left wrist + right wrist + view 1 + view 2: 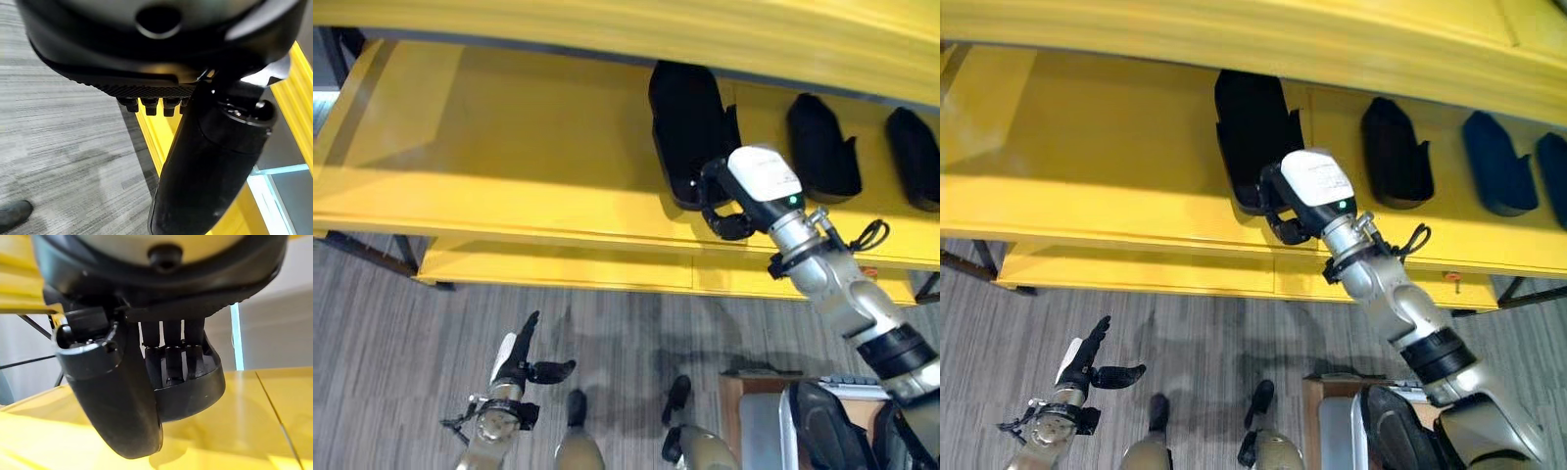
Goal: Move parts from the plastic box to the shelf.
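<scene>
Shelving in glossy yellow metal (509,166) is spanning the left eye view, and three black moulded plastic parts are lying in a row on its upper level. The right robot hand (724,211) is reaching up from the lower right to the front end of the leftmost black part (685,127), with its dark fingers curling against the part's near edge. The middle black part (820,147) and the far black part (913,157) are sitting well apart further right. The left robot hand (521,357) is hanging low over the grey striped carpet floor (391,323), fingers straight and thumb sticking out sideways, holding nothing.

In the right eye view the same right robot hand is meeting the leftmost part at the shelf's front lip, and a fourth dark part (1554,181) is showing at the right edge.

In the left wrist view the left robot hand's fingertips (146,105) are pointing out over the floor beside the yellow shelf frame, touching nothing.

In the right wrist view the right robot hand's fingers (171,362) are folding over the rim of the black part while the thumb (117,406) is closing beneath, so the hand is clamping it above the yellow shelf surface.
</scene>
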Controlling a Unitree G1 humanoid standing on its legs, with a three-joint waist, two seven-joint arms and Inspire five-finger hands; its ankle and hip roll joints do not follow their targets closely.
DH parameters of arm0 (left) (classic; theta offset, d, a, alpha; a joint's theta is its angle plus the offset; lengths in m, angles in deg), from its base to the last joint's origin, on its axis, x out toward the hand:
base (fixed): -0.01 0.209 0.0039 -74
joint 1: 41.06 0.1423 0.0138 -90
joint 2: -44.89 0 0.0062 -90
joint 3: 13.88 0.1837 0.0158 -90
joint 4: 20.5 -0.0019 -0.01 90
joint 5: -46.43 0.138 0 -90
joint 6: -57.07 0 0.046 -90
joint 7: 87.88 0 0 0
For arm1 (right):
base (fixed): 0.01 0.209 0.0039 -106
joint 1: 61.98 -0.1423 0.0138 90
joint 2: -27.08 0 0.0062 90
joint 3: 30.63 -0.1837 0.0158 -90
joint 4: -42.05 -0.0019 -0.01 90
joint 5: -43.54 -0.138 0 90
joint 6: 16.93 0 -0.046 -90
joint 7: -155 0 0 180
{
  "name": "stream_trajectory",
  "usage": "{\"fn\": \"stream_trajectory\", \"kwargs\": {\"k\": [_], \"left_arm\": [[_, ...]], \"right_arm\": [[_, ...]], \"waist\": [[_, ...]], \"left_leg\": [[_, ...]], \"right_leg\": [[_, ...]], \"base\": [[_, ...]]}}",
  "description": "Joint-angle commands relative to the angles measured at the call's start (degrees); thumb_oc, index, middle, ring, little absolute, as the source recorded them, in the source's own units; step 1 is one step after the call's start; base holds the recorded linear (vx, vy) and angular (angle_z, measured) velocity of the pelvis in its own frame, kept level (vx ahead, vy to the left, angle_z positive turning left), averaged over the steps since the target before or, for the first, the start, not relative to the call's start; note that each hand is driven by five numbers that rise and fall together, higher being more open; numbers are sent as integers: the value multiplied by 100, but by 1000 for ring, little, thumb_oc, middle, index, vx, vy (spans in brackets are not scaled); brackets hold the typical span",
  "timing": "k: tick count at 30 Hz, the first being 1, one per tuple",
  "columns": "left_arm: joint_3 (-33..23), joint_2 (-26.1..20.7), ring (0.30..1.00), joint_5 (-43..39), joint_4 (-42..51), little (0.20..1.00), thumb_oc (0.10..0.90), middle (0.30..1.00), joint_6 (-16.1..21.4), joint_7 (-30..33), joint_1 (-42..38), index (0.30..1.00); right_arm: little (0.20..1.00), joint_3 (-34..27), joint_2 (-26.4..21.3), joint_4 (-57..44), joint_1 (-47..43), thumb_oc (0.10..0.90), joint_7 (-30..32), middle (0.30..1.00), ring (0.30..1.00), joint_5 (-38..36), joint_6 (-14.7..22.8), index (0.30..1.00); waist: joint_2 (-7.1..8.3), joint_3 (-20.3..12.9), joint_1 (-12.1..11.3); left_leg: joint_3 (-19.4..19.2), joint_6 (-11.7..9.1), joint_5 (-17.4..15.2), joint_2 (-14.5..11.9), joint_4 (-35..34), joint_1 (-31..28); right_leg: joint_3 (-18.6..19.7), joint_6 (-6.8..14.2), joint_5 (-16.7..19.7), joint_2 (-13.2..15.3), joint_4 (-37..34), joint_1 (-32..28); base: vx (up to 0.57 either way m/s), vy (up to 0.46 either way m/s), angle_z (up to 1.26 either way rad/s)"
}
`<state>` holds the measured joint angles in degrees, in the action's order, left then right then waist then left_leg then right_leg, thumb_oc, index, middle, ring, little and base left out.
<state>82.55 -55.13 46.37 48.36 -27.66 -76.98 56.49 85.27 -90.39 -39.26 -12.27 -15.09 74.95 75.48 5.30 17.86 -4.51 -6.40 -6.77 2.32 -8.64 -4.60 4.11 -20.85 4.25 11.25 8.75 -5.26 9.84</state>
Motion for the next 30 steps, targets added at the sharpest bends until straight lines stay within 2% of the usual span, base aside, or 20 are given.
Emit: {"fn": "stream_trajectory", "kwargs": {"k": [1, 8, 16, 20, 30], "left_arm": [[-94, -471, 1000, -284, 583, 1000, 900, 1000, 509, 240, -170, 1000], [-44, -433, 1000, -351, 618, 1000, 900, 1000, 516, 276, -261, 1000], [37, -453, 1000, -506, 745, 1000, 900, 1000, 601, 325, -396, 1000], [79, -437, 1000, -571, 749, 1000, 900, 1000, 610, 351, -445, 1000], [62, -371, 1000, -635, 742, 1000, 900, 1000, 615, 417, -435, 1000]], "right_arm": [[300, 2, -182, 97, -1566, 400, 697, 300, 300, -169, -84, 300], [300, 232, -88, 550, -2042, 400, 673, 300, 300, -342, -182, 300], [300, 468, 52, 1384, -2498, 400, 735, 300, 300, -699, -312, 300], [300, 498, 214, 1786, -2672, 400, 819, 300, 300, -930, -347, 300], [300, 543, 314, 1819, -2672, 400, 799, 300, 300, -1027, -357, 300]], "waist": [[15, -47, -89], [-165, 162, -92], [-286, 313, -120], [-313, 359, -144], [-330, 377, -125]], "left_leg": [[-180, 43, -205, -215, -25, -420], [-97, 3, -97, -222, -25, -169], [28, -27, -9, -203, -26, 80], [46, -16, -7, -181, -17, 110], [25, -2, -36, -138, -36, 88]], "right_leg": [[129, 642, -176, 631, 605, 241], [36, 630, -167, 690, 663, 427], [-45, 613, -170, 767, 712, 563], [-45, 609, -167, 780, 712, 588], [-11, 617, -157, 812, 725, 627]], "base": [[-56, -22, 7], [-19, -4, 7], [-4, -7, 9], [2, 0, 5], [0, 0, 0]]}}
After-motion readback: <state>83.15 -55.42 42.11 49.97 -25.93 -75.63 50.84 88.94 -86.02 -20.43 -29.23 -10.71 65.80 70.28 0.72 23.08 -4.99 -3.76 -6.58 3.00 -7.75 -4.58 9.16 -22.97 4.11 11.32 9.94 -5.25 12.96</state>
